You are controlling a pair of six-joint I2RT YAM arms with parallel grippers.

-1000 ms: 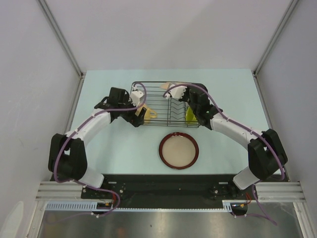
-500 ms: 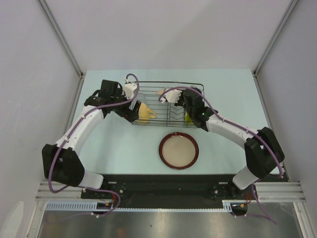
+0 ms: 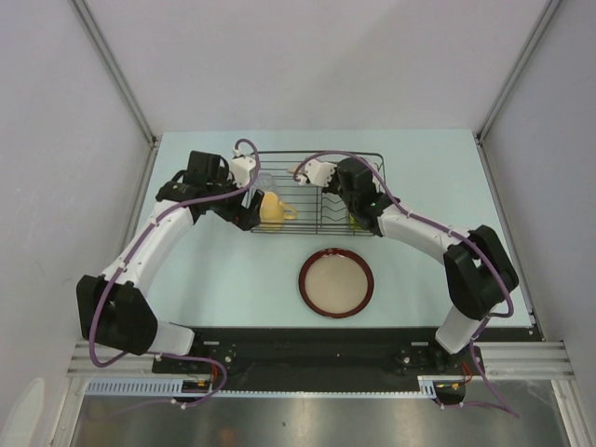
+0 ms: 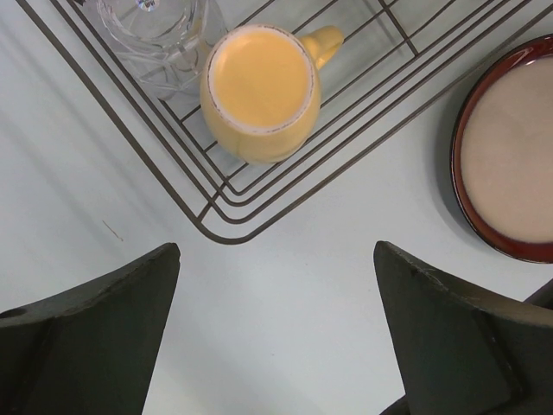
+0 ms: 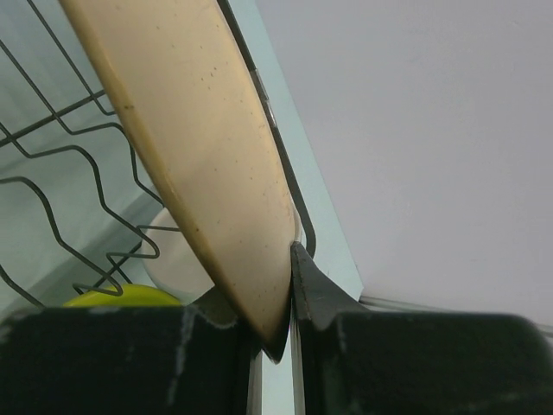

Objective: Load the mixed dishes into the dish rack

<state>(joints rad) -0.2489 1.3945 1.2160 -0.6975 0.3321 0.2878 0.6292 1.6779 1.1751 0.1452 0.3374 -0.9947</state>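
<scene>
Tan plate [image 5: 207, 164] clamped edge-on in right gripper [image 5: 282, 303], swung further left over rack [image 3: 317, 209]; left gripper [image 4: 276, 333] gaping, backed off mug [image 4: 259, 91] now racked. Red-rimmed plate [image 3: 335, 284] left.

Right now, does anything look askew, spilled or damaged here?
Nothing stands out. The mug stands upside down in the dish rack beside the glass, the right gripper holds a tan plate on edge over the rack, and the dark-rimmed plate lies flat on the table.

Mug [image 4: 259, 86], glass [image 4: 155, 24] block rack [image 4: 226, 194] corner; table [image 4: 285, 311] beside it passable.
</scene>
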